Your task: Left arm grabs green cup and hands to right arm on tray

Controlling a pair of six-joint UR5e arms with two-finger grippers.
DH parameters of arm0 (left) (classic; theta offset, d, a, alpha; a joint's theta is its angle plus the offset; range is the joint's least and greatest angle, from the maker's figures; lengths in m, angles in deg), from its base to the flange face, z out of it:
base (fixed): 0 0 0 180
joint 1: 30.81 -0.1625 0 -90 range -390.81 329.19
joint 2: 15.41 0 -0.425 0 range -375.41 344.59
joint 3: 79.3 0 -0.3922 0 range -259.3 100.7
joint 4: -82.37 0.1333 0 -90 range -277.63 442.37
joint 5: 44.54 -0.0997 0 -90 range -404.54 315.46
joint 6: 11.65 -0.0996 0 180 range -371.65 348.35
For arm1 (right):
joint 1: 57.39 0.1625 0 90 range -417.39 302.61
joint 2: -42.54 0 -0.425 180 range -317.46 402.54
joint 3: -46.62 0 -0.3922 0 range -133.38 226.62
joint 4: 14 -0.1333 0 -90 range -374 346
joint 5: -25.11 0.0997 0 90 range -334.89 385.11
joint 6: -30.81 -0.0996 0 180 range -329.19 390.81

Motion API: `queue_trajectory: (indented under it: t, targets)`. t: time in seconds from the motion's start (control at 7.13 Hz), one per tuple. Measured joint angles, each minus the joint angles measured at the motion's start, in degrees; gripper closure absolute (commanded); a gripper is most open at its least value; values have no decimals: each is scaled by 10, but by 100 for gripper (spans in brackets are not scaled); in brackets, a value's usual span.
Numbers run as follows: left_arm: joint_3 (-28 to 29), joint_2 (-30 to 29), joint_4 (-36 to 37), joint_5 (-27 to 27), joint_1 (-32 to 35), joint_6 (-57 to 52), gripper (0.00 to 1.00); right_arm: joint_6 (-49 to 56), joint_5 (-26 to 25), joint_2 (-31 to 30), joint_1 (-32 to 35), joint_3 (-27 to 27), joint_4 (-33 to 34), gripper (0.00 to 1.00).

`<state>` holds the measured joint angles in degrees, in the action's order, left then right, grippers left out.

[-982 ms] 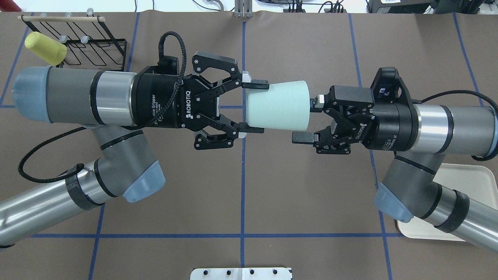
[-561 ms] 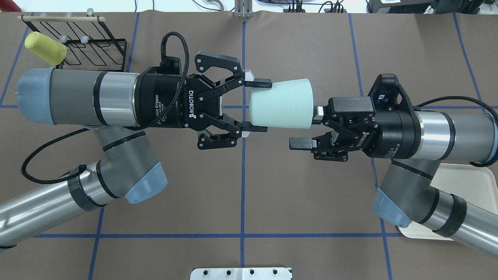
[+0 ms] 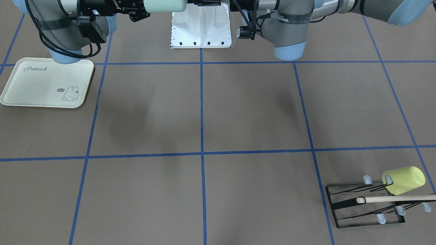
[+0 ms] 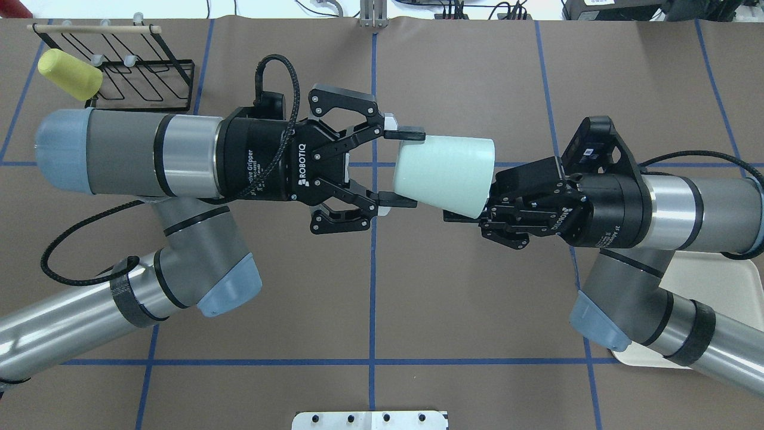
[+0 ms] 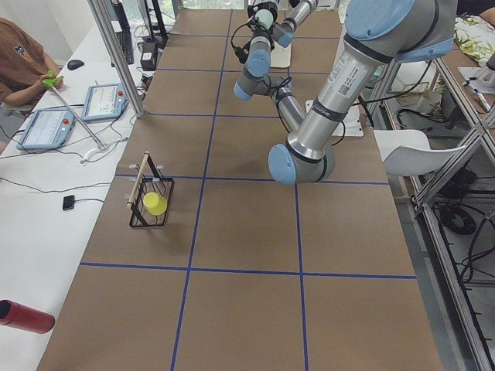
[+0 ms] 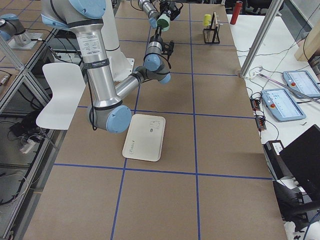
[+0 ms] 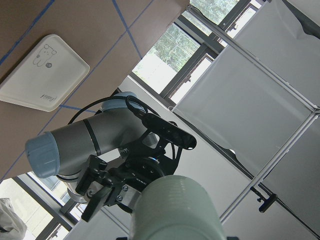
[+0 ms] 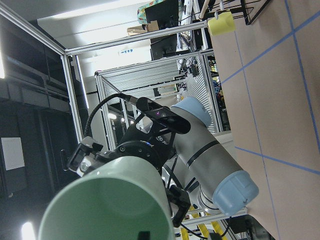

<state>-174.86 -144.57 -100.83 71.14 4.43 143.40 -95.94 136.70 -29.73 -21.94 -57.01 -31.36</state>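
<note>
The green cup (image 4: 444, 173) lies sideways in mid-air over the table centre, mouth toward the right arm. My left gripper (image 4: 407, 167) is shut on its narrow base end, one finger on each side. My right gripper (image 4: 474, 203) is at the cup's mouth with its jaws still apart. Its lower finger (image 4: 459, 218) lies under the lower rim and its upper finger is hidden behind the cup. The right wrist view looks into the cup's mouth (image 8: 110, 200). The cream tray (image 3: 44, 83) lies flat and bare below the right arm (image 4: 722, 280).
A yellow-green cup (image 4: 68, 74) hangs on a black wire rack (image 4: 143, 77) at the far left corner. The white base plate (image 4: 370, 420) is at the near edge. Blue tape lines cross the brown table.
The left gripper has carried the cup right and slightly down, tilting it. The right gripper has moved down and in on the cup's mouth, its fingers now at the rim.
</note>
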Motion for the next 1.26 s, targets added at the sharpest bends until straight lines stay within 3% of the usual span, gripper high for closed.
queue_trajectory:
  t: [0.14, 0.28, 0.98, 1.26]
  targets:
    - [0, 0, 1, 0, 0, -1, 94, 0, 0, 0, 0, 0, 0, 100]
    - [0, 0, 2, 0, -1, -2, 1, 0, 0, 0, 0, 0, -1, 100]
    - [-13, 9, 3, 6, 11, -8, 0, -1, -10, -7, 1, -6, -3, 100]
    - [-30, 48, 3, 38, 45, -45, 0, -17, -13, -35, 5, -6, -33, 100]
